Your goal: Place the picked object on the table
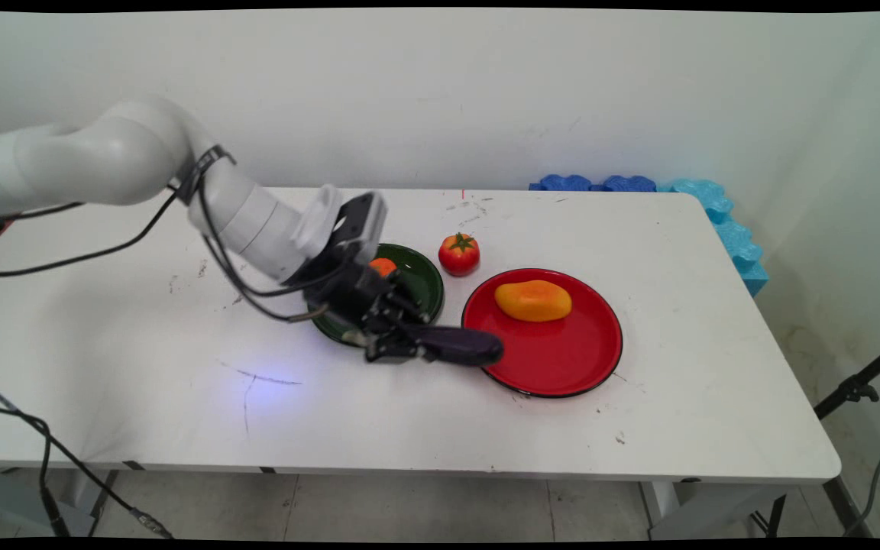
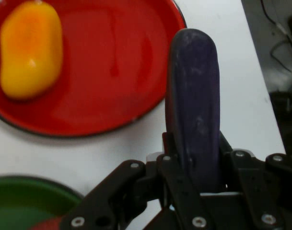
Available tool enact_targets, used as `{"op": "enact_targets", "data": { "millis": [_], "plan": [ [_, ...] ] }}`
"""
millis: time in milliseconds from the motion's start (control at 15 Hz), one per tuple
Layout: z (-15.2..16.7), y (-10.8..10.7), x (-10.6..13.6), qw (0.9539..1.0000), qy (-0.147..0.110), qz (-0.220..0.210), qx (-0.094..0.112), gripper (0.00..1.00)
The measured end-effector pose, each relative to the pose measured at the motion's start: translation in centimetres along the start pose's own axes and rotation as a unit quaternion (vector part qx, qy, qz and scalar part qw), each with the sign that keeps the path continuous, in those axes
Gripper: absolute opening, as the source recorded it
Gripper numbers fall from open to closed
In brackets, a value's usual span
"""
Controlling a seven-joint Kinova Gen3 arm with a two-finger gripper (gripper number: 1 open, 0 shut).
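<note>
My gripper [image 1: 409,345] is shut on a dark purple eggplant [image 1: 461,345], which sticks out to the right, its tip at the left rim of the red plate [image 1: 562,359]. In the hand view the eggplant [image 2: 193,105] runs up from between the fingers, over the white table beside the red plate [image 2: 112,62]. A yellow-orange mango [image 1: 533,300] lies on the red plate's far part; the mango [image 2: 30,48] sits at the hand view's upper left. Behind the gripper is a dark green plate [image 1: 421,279] holding a small orange fruit [image 1: 383,266], partly hidden by the hand.
A red tomato [image 1: 459,253] stands on the table between the two plates, toward the wall. Blue foam pieces [image 1: 715,206] line the table's far right corner. Black cables hang from the arm at the left. The green plate [image 2: 21,201] shows at the hand view's lower left.
</note>
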Motion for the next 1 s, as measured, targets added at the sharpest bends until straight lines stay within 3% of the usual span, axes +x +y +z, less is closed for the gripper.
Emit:
{"op": "enact_targets", "data": {
  "millis": [333,667,1000],
  "plan": [
    [0.9,1.2,-3.3,0.9993,-0.014,0.000,-0.034,0.00],
    [3.0,2.6,-4.8,0.9972,-0.017,0.002,-0.072,0.00],
    [4.5,2.9,-5.5,0.9966,-0.020,0.008,-0.079,0.00]
  ]
}}
